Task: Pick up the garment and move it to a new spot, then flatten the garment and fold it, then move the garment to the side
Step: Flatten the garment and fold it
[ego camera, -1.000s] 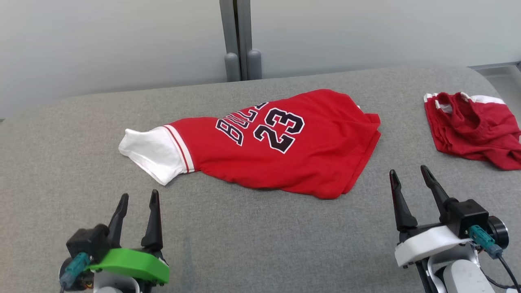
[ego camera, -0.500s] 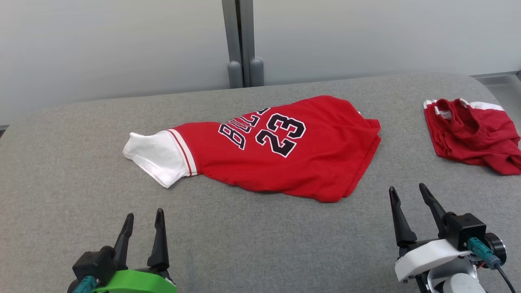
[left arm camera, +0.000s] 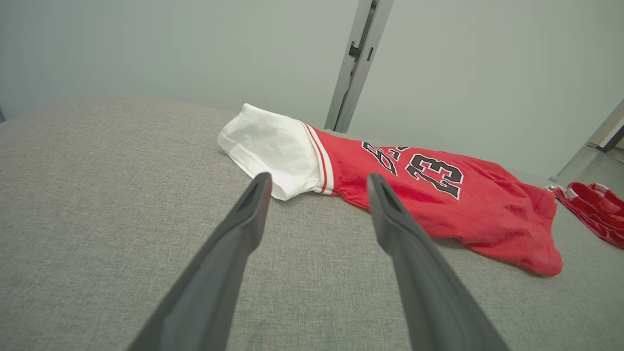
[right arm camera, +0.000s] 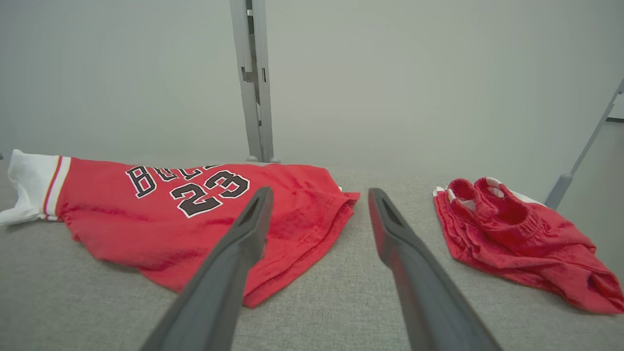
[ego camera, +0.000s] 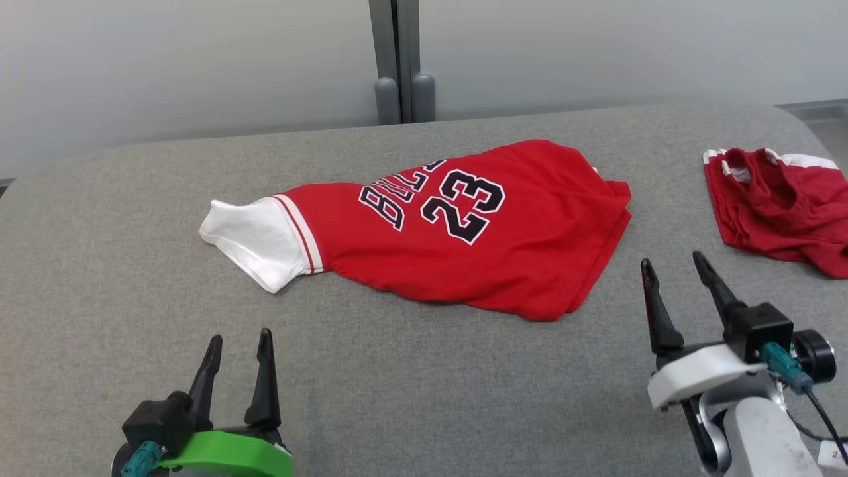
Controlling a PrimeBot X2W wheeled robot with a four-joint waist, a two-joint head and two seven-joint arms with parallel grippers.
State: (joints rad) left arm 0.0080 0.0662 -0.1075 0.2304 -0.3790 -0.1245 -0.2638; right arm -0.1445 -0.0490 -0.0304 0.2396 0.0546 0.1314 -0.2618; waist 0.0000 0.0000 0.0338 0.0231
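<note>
jersey (ego camera: 477, 258): likely soft, light, limp.
grab: sleeve (ego camera: 255, 242), hem (ego camera: 563, 308) corner.
left gripper (ego camera: 240, 335): wide apart, empty, short of jersey.
right gripper (ego camera: 672, 259): wide apart, empty, beside jersey.

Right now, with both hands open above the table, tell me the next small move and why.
Probably reach the right hand forward and left toward the near hem corner of the jersey. Both it and the left hand stand open, empty and short of the cloth, which lies rumpled on the grey table; that corner is the closest edge to grasp.
</note>
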